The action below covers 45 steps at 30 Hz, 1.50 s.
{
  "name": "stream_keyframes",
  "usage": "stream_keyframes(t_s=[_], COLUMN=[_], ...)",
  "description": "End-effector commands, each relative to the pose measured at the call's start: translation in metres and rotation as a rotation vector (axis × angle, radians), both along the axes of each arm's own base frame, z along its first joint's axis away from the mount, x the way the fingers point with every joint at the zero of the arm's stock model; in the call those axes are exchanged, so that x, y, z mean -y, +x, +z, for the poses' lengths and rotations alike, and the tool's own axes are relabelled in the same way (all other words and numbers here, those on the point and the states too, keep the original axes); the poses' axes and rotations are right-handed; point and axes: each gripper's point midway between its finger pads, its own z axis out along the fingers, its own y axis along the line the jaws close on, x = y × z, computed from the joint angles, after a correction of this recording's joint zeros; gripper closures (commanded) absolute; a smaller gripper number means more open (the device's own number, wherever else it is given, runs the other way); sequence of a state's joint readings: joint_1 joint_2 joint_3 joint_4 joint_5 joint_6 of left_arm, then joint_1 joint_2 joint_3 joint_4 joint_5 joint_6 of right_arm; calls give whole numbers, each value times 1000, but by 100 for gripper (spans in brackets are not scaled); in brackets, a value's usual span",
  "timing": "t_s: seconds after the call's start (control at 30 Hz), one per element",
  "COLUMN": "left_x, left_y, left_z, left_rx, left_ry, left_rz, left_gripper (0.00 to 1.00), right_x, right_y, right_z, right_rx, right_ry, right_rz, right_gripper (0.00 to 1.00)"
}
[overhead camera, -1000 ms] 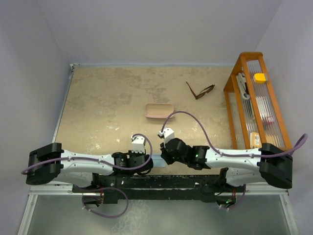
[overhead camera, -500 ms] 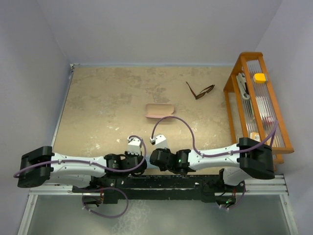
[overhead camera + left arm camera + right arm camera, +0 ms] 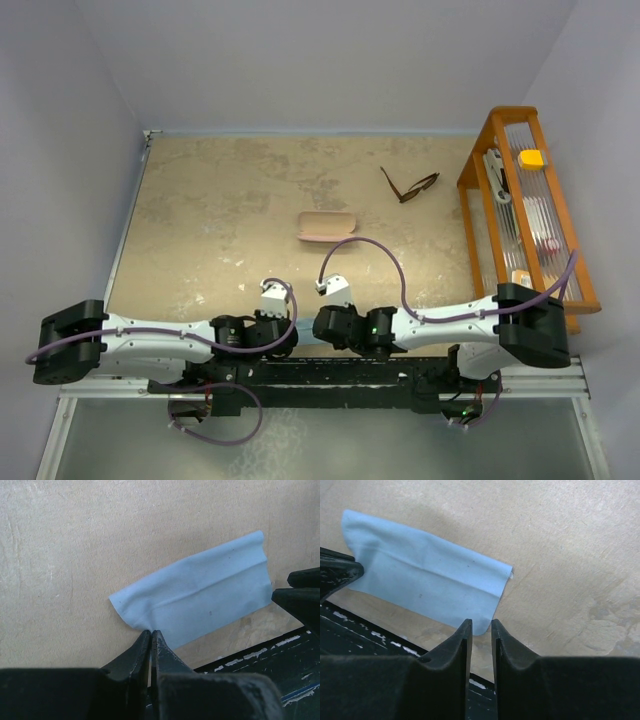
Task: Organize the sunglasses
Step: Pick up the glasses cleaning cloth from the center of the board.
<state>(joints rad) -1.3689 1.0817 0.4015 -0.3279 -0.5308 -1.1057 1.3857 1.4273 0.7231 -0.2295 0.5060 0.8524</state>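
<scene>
The sunglasses [image 3: 410, 186], with a thin dark brown frame, lie open at the back right of the table, far from both arms. A light blue cloth [image 3: 200, 597] lies folded near the table's front edge. My left gripper [image 3: 150, 631] is shut on its near left edge. My right gripper [image 3: 481, 625] has its jaws slightly apart, with the corner of the cloth [image 3: 425, 580] just in front of the tips. From above, the left gripper [image 3: 290, 336] and the right gripper [image 3: 318, 330] nearly meet and cover the cloth.
A pink oblong case [image 3: 326, 226] lies mid-table, between the arms and the sunglasses. An orange wooden rack [image 3: 480, 160] with small items stands along the right edge. The black base rail [image 3: 280, 655] runs just beside the cloth.
Both arms moved only slightly, and the right one is still moving. The right gripper's jaws have parted to take the cloth's corner. The left gripper has stayed shut.
</scene>
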Motion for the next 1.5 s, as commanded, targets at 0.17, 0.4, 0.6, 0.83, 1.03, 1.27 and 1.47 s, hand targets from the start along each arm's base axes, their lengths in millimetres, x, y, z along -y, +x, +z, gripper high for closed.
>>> stream_keyframes(t_s=[0.17,0.4,0.6,0.83,1.03,1.27,1.47], left_x=[10,8,5,2,2,2,2], left_y=[3,2,1,1,0,0,0], left_z=[4,3,2,2,1,-1,-1], left_rx=[11,9,5,4,4,3,3], left_ry=[-26,-26,-30,-34,-36,-37,-39], left_rz=[-7,-7,-2,-1,-3,-5,-5], left_gripper=[100,100,100,100,100,100,100], right_x=[11,8,5,2,1,1,1], right_y=[1,3,3,4,5,7,8], right_z=[-9,-9,-14,-18,-16,-18,-18], right_rx=[13,22,10,3,6,10,13], right_ry=[-13,2,-5,-12,-17,-39,-45], right_rz=[-11,-26,-46,-61,-77,-90,-89], right_gripper=[72,71,70,70,71,73,77])
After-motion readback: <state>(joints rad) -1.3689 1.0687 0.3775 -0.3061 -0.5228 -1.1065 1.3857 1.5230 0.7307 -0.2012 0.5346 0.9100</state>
